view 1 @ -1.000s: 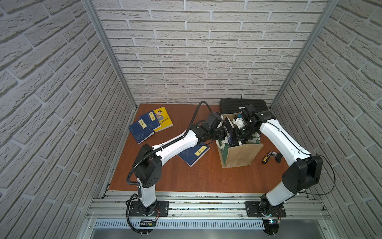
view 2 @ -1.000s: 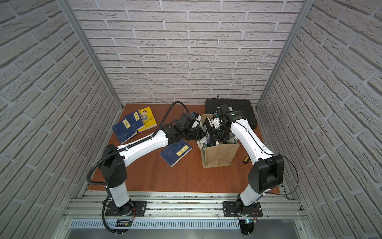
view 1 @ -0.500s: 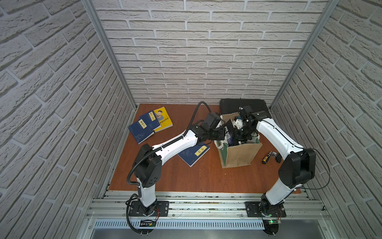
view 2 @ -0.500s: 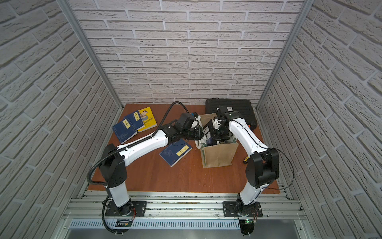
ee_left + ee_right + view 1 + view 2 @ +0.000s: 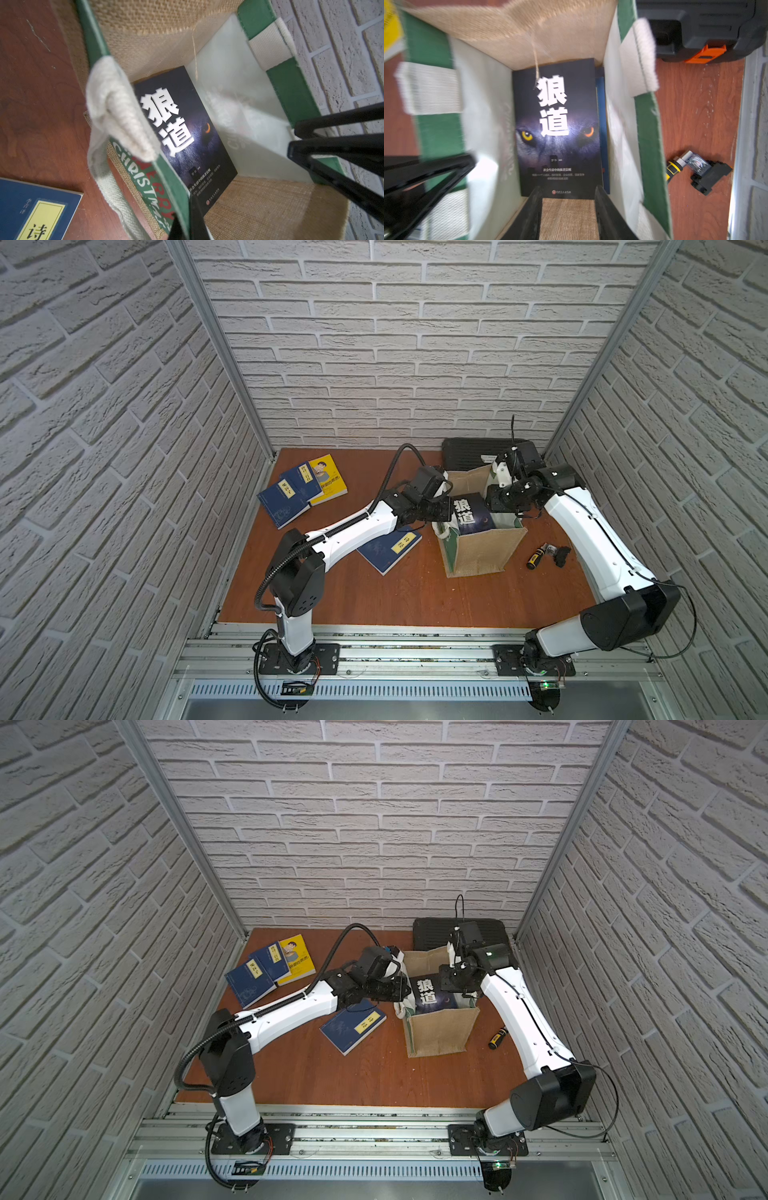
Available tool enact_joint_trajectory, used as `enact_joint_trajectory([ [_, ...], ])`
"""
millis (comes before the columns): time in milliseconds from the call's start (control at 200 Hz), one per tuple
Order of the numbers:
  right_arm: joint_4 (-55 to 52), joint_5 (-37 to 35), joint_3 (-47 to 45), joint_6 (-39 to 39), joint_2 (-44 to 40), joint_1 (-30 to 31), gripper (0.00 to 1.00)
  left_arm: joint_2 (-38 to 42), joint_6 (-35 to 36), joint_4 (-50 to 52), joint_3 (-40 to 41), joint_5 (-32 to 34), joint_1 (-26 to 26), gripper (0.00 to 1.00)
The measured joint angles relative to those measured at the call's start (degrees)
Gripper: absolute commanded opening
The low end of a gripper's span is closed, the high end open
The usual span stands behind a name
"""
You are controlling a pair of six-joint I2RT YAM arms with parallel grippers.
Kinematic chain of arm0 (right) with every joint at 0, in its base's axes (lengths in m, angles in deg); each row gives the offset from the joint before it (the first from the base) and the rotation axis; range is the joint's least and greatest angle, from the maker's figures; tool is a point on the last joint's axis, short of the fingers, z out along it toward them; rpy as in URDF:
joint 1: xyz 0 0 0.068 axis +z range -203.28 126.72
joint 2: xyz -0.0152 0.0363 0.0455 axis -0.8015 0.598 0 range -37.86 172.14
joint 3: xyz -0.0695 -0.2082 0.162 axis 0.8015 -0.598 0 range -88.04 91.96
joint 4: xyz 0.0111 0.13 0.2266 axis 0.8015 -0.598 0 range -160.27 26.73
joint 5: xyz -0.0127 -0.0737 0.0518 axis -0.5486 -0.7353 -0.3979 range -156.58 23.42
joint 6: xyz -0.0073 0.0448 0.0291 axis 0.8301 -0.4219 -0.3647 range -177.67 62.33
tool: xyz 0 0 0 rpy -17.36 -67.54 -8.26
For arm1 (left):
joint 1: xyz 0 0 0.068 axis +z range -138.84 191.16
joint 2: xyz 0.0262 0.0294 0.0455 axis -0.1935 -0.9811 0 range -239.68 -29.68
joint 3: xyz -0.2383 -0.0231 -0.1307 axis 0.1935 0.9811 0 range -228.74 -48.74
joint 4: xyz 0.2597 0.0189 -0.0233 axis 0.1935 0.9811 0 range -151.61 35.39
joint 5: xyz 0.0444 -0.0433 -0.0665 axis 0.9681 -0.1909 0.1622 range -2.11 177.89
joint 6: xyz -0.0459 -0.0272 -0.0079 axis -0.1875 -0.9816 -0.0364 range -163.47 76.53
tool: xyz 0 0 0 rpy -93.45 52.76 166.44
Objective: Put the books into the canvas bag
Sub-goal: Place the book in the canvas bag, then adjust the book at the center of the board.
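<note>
The canvas bag (image 5: 482, 549) (image 5: 440, 1029) stands open at the table's right middle. A dark book (image 5: 473, 512) (image 5: 556, 128) with a wolf's eyes and white lettering lies inside it, cover up, on top of a blue book (image 5: 602, 133). My left gripper (image 5: 442, 510) (image 5: 187, 226) is shut on the bag's green left rim. My right gripper (image 5: 498, 499) (image 5: 568, 199) hangs open over the bag's mouth, holding nothing. A navy book (image 5: 390, 549) (image 5: 37, 212) lies left of the bag. Two navy books (image 5: 284, 499) and a yellow one (image 5: 328, 481) lie at the back left.
A black plastic case (image 5: 482, 450) (image 5: 695, 27) with an orange latch sits behind the bag against the back wall. A small yellow-black tool (image 5: 536, 558) and a black part (image 5: 559, 556) lie right of the bag. Brick walls close three sides.
My right gripper's jaws have spread apart and the dark book now lies free in the bag. The right arm has shifted slightly. The left gripper stays on the bag's rim.
</note>
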Motion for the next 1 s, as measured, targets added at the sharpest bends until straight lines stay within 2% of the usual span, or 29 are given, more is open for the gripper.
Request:
enact_joint_trajectory([
  [135, 1.6, 3.0, -2.4, -0.7, 0.1, 0.4, 0.40, 0.1, 0.7, 0.1, -0.1, -0.1, 0.0, 0.03],
  [305, 2.4, 5.5, -4.9, -1.9, 0.7, 1.5, 0.38, 0.7, 2.8, 1.0, -0.8, -0.2, 0.0, 0.25],
  [390, 3.0, 5.8, -4.9, -2.6, 0.3, 2.1, 0.37, 2.3, 4.1, 1.6, -0.8, 0.0, 0.2, 0.32],
  [595, 4.4, 4.5, -4.9, -5.1, -4.8, 5.6, 0.36, 9.8, 6.6, 2.5, 0.2, 0.5, 2.4, 0.40],
  [800, 4.5, -0.8, -1.6, -8.8, -7.4, 17.5, 0.35, 22.6, 6.7, 2.1, 10.9, 2.1, 8.9, 0.47],
  [1000, 6.0, -4.8, 0.5, -13.0, -1.3, 31.4, 0.35, 35.5, 2.9, 1.4, 28.7, 1.1, 21.1, 0.50],
])
